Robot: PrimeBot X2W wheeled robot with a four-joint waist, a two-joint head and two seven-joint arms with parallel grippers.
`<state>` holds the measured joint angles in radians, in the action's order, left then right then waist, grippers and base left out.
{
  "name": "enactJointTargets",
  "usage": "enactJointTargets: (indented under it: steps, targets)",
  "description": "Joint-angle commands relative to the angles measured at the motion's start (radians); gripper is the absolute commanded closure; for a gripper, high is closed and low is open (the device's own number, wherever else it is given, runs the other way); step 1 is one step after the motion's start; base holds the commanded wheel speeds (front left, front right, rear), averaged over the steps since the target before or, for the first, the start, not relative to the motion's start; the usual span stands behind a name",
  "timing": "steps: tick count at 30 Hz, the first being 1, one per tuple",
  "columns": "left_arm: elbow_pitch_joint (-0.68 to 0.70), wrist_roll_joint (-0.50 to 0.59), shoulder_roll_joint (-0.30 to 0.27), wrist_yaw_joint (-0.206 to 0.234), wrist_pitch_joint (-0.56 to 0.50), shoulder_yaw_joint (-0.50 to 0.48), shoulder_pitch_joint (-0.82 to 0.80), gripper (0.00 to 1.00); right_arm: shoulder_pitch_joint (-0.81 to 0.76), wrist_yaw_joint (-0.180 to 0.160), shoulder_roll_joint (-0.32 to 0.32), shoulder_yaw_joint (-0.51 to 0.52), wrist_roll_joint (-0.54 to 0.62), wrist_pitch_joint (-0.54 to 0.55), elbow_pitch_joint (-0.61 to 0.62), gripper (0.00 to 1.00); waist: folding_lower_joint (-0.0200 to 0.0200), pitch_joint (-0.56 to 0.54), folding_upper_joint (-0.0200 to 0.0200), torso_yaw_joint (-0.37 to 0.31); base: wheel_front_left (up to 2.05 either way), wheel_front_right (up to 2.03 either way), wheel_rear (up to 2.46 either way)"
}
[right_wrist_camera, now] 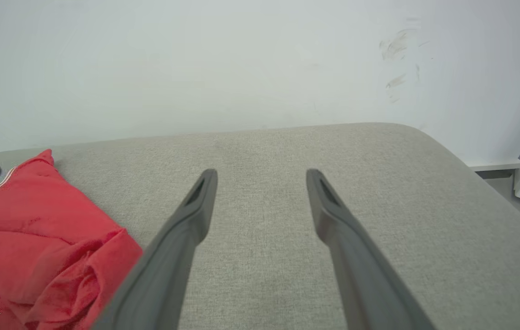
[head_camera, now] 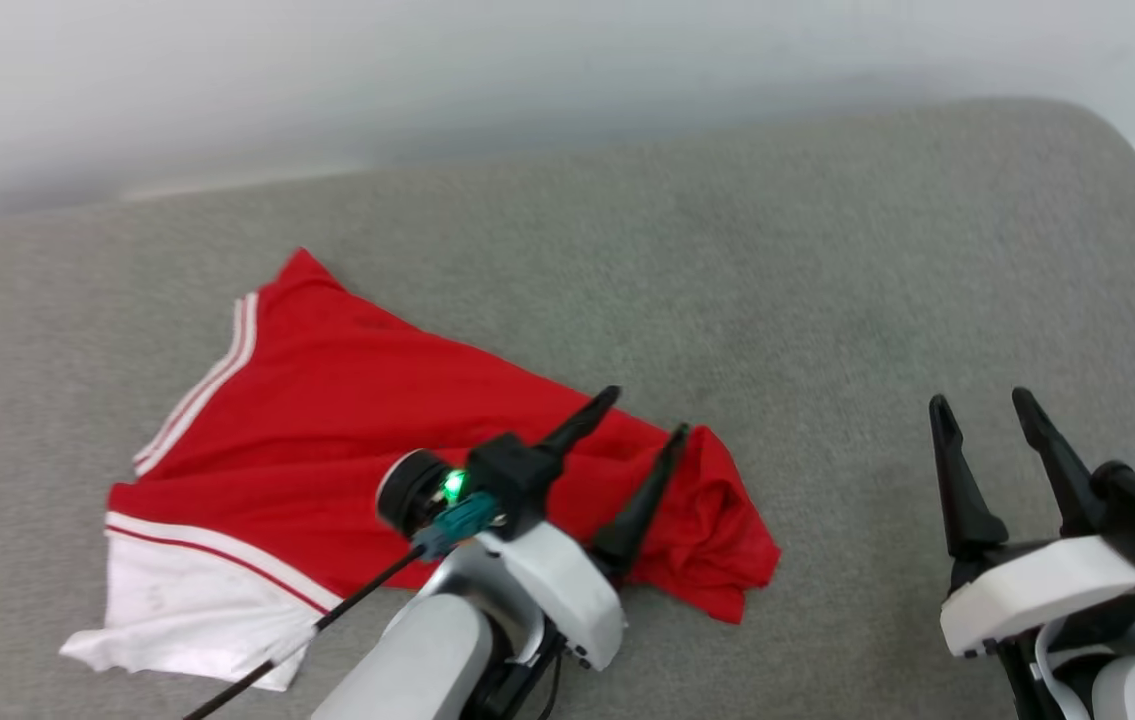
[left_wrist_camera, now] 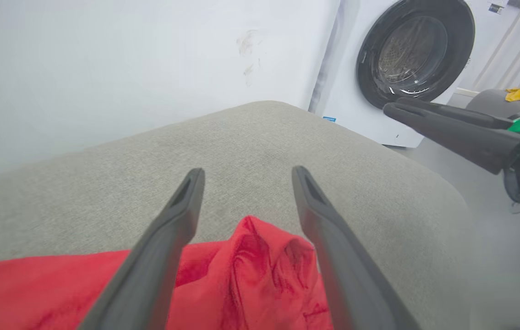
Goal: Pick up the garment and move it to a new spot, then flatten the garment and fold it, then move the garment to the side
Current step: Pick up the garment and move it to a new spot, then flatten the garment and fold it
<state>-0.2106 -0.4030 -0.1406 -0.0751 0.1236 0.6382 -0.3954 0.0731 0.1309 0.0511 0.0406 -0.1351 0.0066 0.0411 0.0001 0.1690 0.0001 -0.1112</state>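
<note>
My left hand (head_camera: 647, 411), fingers spread, hovers over the crumpled garment (head_camera: 327, 420) at frame centre; my right hand (head_camera: 980, 399) is released, lower right.

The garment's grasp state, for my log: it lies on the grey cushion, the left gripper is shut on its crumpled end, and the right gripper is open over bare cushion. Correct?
Not quite. The left gripper is open, not shut: the left wrist view shows its fingers apart over the crumpled end of the garment. The grey cushion and the open right gripper are as stated.
</note>
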Motion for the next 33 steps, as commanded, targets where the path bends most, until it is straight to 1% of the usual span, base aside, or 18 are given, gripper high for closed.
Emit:
enactJointTargets:
  steps: [1,5,7,15,16,18,23,30,33]
  targets:
    - [0.007,-0.009,-0.005,0.024,0.016,-0.021,0.032,0.0,-0.022,0.0,-0.001,0.003,0.007,0.009,0.006,0.0,-0.0001,-0.074,-0.0001,0.059,0.0,0.0,0.0]
    - [0.009,-0.032,-0.03,0.097,0.054,-0.093,0.084,0.0,-0.057,0.0,-0.001,0.01,0.014,0.035,0.022,0.0,-0.0001,-0.127,-0.0001,0.091,0.0,0.0,0.0]
    - [0.006,-0.053,-0.041,0.126,0.073,-0.135,0.113,0.0,-0.076,0.0,-0.001,0.012,0.013,0.045,0.028,0.0,-0.0001,-0.147,-0.0001,0.104,0.0,0.0,0.0]
    - [0.026,-0.087,-0.132,0.209,0.123,-0.286,0.23,0.0,-0.128,0.0,-0.001,0.015,0.018,0.08,0.056,0.0,-0.0001,-0.178,-0.0001,0.131,0.0,0.0,0.0]
    - [0.042,-0.088,-0.158,0.219,0.13,-0.318,0.26,0.0,-0.136,0.0,-0.001,0.016,0.016,0.082,0.061,0.0,-0.0001,-0.182,-0.0001,0.133,0.0,0.0,0.0]
    - [0.058,-0.09,-0.176,0.223,0.134,-0.337,0.295,0.0,-0.143,0.0,-0.001,0.014,0.014,0.086,0.061,0.0,-0.0001,-0.185,-0.0001,0.134,0.0,0.0,0.0]
    - [0.096,-0.086,-0.209,0.229,0.131,-0.346,0.337,0.0,-0.148,0.0,-0.001,0.004,0.009,0.096,0.07,0.0,-0.0001,-0.186,-0.0001,0.135,0.0,0.0,0.0]
    - [0.118,-0.091,-0.213,0.235,0.119,-0.343,0.342,0.0,-0.14,0.0,-0.001,-0.001,0.005,0.1,0.074,0.0,-0.0001,-0.184,-0.0001,0.134,0.0,0.0,0.0]
    - [0.123,-0.091,-0.211,0.241,0.115,-0.34,0.337,0.0,-0.119,0.0,-0.002,0.017,-0.066,0.138,0.053,0.0,-0.0001,-0.178,-0.0001,0.133,0.0,0.0,0.0]
